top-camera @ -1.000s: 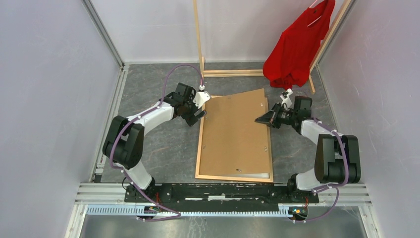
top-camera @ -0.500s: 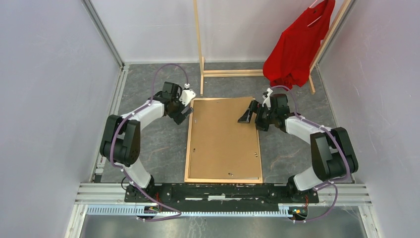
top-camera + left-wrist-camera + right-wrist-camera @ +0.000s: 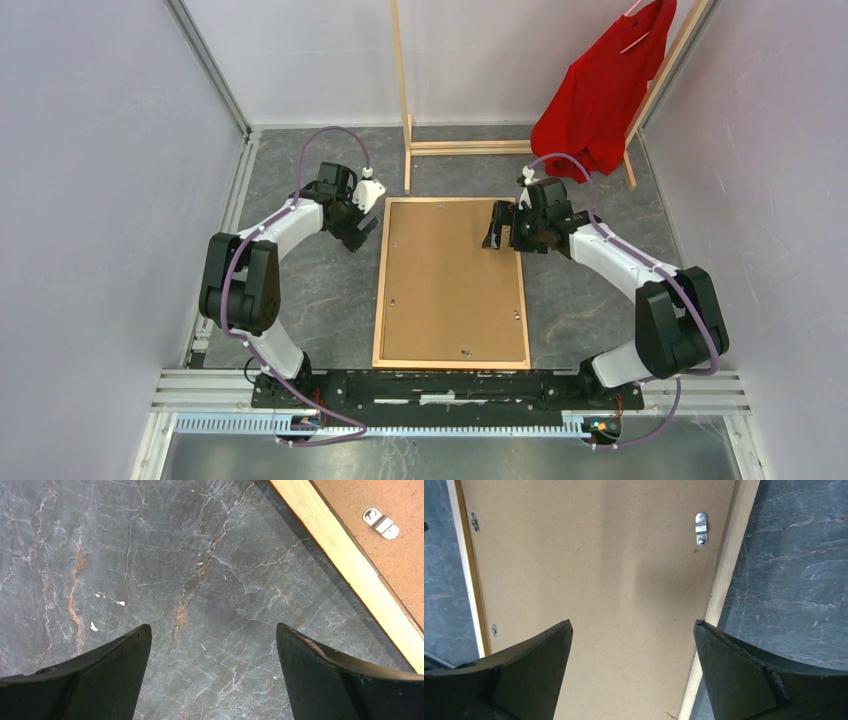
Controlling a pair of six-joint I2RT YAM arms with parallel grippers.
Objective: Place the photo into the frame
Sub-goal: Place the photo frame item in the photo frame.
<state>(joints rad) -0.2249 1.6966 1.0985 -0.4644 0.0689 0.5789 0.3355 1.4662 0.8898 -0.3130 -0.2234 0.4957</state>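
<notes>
The frame [image 3: 378, 300] lies flat in the middle of the grey table, back side up. A plain brown backing panel [image 3: 450, 285] sits square inside it. The photo is hidden. My left gripper [image 3: 362, 232] hovers open over bare table just left of the frame's far left corner; the left wrist view shows its fingers apart [image 3: 212, 626] and the frame strip [image 3: 350, 565] at the right. My right gripper [image 3: 493, 228] hangs open above the panel's far right part; in the right wrist view [image 3: 633, 621] nothing lies between its fingers, and the panel [image 3: 599, 570] is beneath.
A pale wooden clothes rack [image 3: 403, 100] stands at the back with a red shirt [image 3: 595, 100] hanging at its right. Small metal clips [image 3: 700, 528] sit along the panel's edges. White walls close in both sides.
The backing panel lay askew over the frame; now it sits square inside, and frame and panel have shifted left. My right gripper has opened. My left gripper moved farther left.
</notes>
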